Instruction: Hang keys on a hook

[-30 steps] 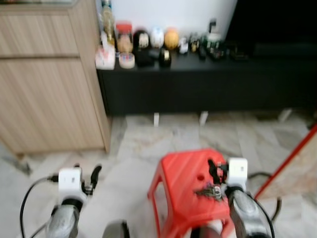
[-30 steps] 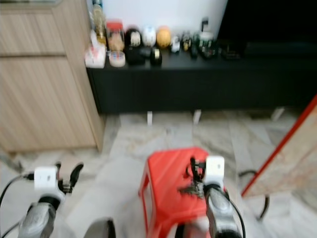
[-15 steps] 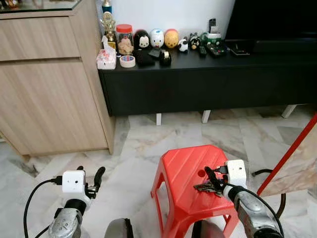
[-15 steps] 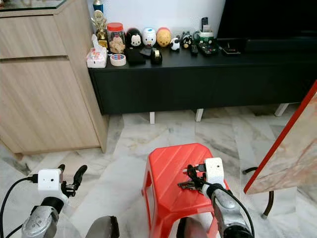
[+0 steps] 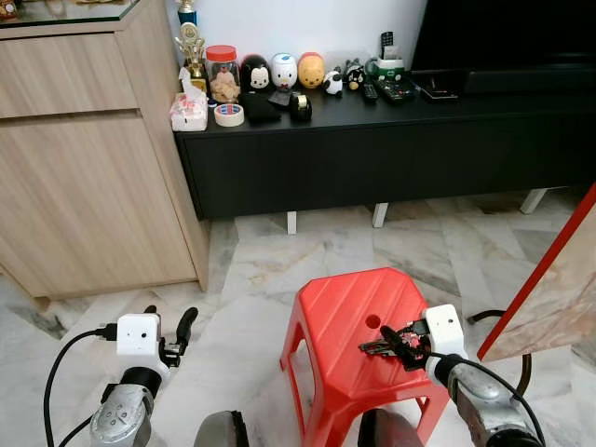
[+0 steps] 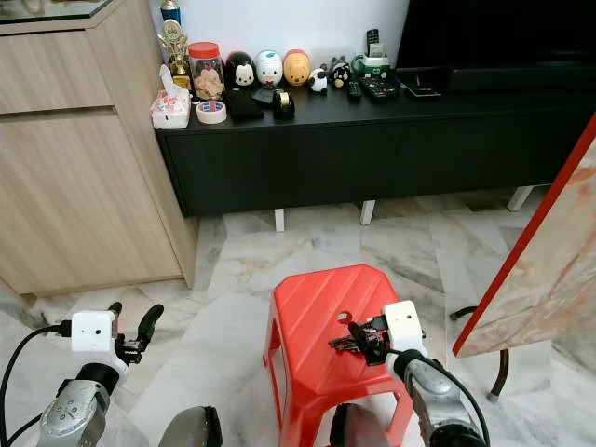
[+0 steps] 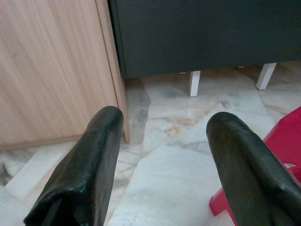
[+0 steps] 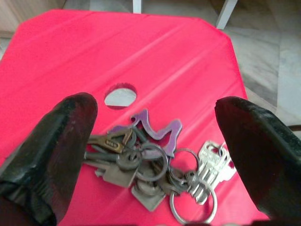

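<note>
A bunch of keys (image 8: 149, 175) with a purple shoe-shaped fob lies on top of a red plastic stool (image 5: 340, 307), beside the hole in the stool's seat. My right gripper (image 5: 402, 339) hovers just over the keys, open, with one black finger (image 8: 51, 141) on either side of the bunch and nothing held. The keys (image 5: 375, 347) show at the stool's right front. At the lower left my left gripper (image 5: 169, 322) hangs open over the marble floor, its fingers (image 7: 89, 165) holding nothing.
A light wooden cabinet (image 5: 93, 168) stands at the left. A low black console (image 5: 372, 154) along the back wall carries figurines, a jar, tape and remotes. A marble slab with a red edge (image 5: 549, 279) leans at the right. Open floor lies between stool and console.
The picture has gone from blurred to sharp and shifted slightly as the camera moved. My right gripper stays open over the keys on the stool. The left arm hangs as before.
</note>
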{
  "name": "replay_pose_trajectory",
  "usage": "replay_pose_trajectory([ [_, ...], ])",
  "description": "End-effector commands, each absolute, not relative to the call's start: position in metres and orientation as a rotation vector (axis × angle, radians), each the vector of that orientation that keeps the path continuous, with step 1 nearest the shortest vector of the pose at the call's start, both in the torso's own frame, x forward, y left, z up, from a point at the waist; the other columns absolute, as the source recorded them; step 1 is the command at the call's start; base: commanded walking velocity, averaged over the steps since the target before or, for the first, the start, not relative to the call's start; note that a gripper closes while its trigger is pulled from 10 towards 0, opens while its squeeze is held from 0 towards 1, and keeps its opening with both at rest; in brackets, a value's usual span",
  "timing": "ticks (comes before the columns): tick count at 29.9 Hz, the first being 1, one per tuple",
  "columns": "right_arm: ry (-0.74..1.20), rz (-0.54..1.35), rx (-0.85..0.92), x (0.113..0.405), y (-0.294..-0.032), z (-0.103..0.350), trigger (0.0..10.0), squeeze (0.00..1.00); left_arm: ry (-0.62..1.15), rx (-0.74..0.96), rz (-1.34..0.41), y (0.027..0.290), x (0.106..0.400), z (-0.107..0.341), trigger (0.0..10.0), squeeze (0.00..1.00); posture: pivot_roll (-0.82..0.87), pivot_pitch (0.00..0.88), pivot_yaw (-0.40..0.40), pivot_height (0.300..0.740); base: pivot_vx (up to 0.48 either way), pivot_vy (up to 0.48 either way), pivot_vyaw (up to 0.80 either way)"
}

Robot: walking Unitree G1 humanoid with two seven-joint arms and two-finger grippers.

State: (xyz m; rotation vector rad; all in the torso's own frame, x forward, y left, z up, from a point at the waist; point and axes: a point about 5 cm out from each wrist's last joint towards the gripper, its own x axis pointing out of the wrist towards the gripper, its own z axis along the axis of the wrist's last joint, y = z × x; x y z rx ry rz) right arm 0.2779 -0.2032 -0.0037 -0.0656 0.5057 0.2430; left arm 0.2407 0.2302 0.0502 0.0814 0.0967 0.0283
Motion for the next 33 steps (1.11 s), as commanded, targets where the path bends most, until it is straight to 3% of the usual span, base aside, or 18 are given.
replay_pose_trajectory([
  [1,0.561,0.246,-0.083,0.276,-0.206,-0.007,10.0,0.0,0.126,0.094,0.024,0.233,0.238,0.046,10.0,0.0,0.09,0.0,-0.024,0.591,0.0,0.0,0.0],
  [33,0.658,0.226,0.014,0.276,-0.185,-0.019,10.0,0.0,0.137,0.118,0.017,0.236,0.237,0.048,10.0,0.0,0.11,0.0,-0.008,0.591,0.0,0.0,0.0],
])
